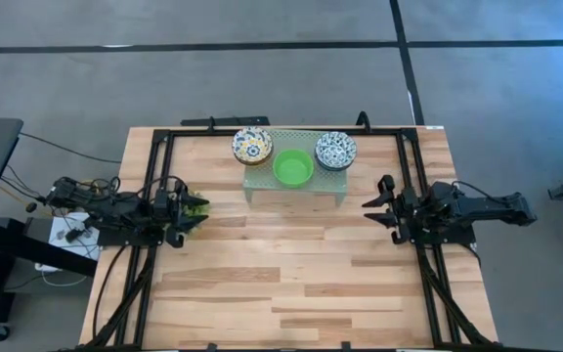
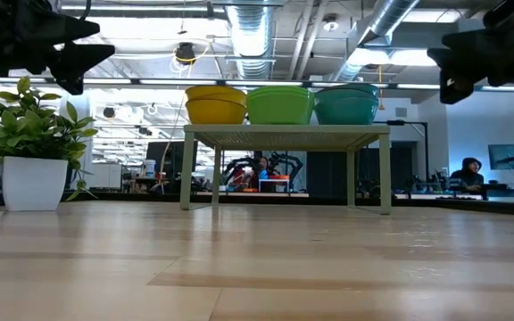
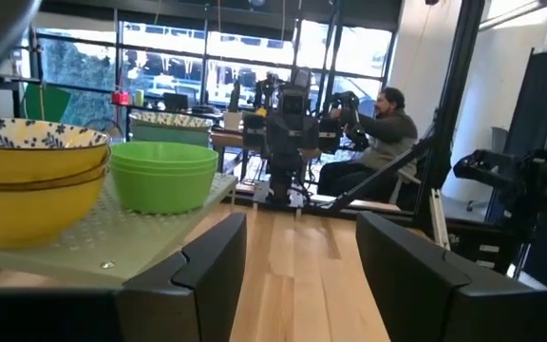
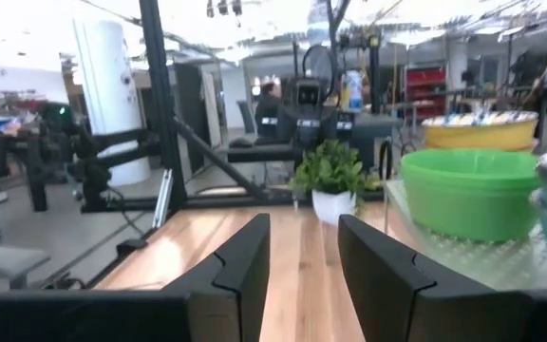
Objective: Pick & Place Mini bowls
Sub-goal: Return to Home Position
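Note:
The mini bowls sit in three stacks on a pale green perforated rack at the table's far middle. A yellow-floral stack is on the left, plain green bowls are in the middle, and a blue-patterned stack is on the right. The low view shows the same yellow, green and teal stacks resting on the rack top. My left gripper hovers open left of the rack, and my right gripper hovers open right of it. Each points toward the table's middle.
A small leafy plant in a white pot stands on the table under my left gripper. A black frame runs along the far edge and both sides. Bare wooden table stretches in front of the rack. A seated person is beyond the table.

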Action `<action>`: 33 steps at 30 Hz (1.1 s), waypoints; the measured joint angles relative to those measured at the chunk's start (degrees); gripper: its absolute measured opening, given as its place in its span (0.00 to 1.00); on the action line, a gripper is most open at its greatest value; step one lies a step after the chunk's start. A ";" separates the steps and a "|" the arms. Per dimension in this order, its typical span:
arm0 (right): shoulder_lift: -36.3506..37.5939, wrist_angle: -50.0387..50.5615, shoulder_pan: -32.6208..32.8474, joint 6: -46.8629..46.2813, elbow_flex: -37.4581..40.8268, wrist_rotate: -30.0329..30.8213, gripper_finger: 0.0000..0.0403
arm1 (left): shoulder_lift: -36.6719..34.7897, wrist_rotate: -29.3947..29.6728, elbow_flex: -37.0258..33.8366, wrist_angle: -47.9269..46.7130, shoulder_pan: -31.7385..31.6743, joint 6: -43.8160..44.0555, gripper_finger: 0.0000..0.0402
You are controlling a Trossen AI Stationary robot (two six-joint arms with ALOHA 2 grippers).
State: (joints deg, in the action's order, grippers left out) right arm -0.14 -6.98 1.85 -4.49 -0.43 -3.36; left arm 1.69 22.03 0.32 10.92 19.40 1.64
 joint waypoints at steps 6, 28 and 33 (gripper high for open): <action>0.02 -0.25 -0.04 -0.96 0.02 0.35 0.30 | 0.04 0.52 0.00 1.72 0.00 3.24 0.50; 0.00 5.72 -0.09 -4.61 0.09 0.35 0.30 | 0.02 0.63 0.00 2.03 0.00 3.33 0.50; 0.00 5.72 -0.07 -4.59 0.09 0.35 0.30 | 0.02 0.63 0.00 2.03 0.00 3.33 0.50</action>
State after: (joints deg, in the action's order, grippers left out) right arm -0.14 -1.26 1.78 -9.08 -0.34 -3.00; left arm 1.72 22.65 0.32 12.95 19.40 4.97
